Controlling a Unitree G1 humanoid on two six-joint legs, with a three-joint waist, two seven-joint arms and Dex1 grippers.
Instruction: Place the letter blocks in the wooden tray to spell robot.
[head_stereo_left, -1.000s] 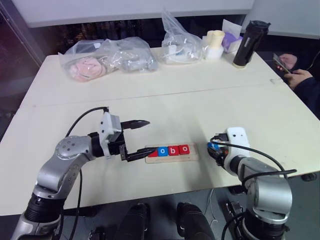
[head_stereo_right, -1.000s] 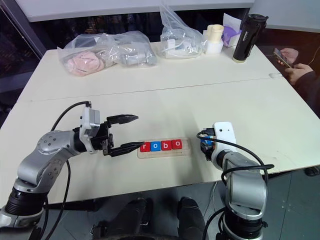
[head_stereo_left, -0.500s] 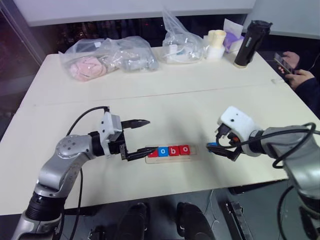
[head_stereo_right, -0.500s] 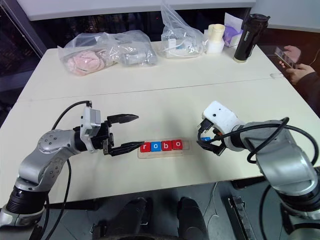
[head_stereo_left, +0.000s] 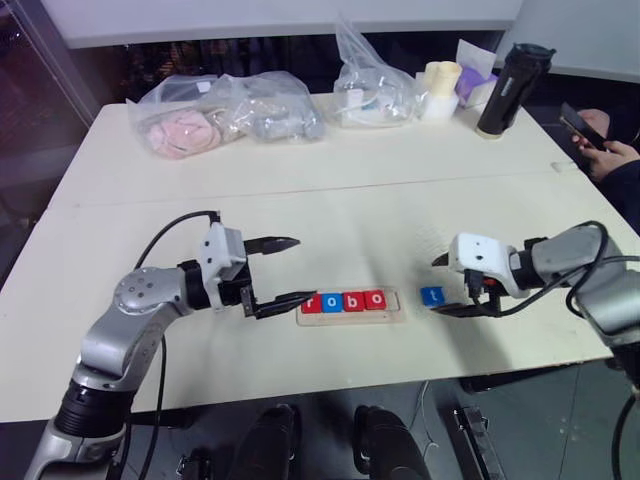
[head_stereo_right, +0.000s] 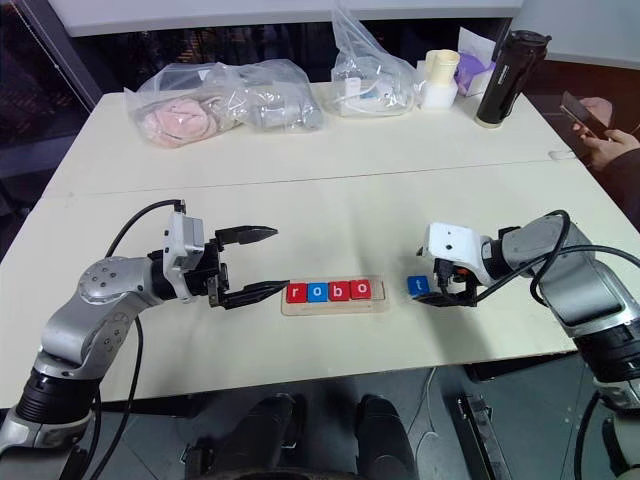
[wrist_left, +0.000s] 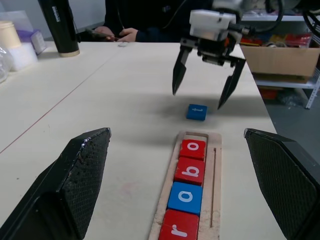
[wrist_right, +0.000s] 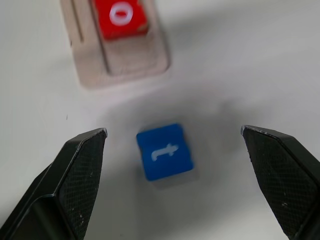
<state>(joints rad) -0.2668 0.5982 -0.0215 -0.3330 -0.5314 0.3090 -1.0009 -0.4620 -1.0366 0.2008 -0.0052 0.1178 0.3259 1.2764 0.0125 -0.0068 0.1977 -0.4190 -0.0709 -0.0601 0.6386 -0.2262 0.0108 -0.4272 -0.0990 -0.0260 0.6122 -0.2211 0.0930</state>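
Pale and broad, the bench (head_stereo_left: 330, 190) is carrying the wooden tray (head_stereo_right: 335, 306) near its front edge, and four letter blocks (head_stereo_right: 328, 291) are already sitting in the groove, reading r, o, b, o from the robot's left. One slot at the tray's right end is lying bare, so the word looks one letter short. What is left, by my reading, is the blue t block (head_stereo_right: 418, 285), which is resting flat on the bench just off the tray's 3 o'clock end, apart from it. The right gripper (wrist_left: 205, 91) is hanging over that block with its jaws spread wide on either side and nothing between them but air; no finger is touching the tile. The left gripper (head_stereo_right: 258, 263) is waiting at the tray's 9 o'clock end, jaws likewise released and empty. Nothing is blocking the short path from block to slot. Far off at 12 o'clock, clear plastic bags (head_stereo_left: 225, 110), a black bottle (head_stereo_left: 502, 90) and a pale cup (head_stereo_left: 439, 89) are standing well apart from the work, and a person's hand with a phone (head_stereo_left: 590, 140) is showing at about 2 o'clock.
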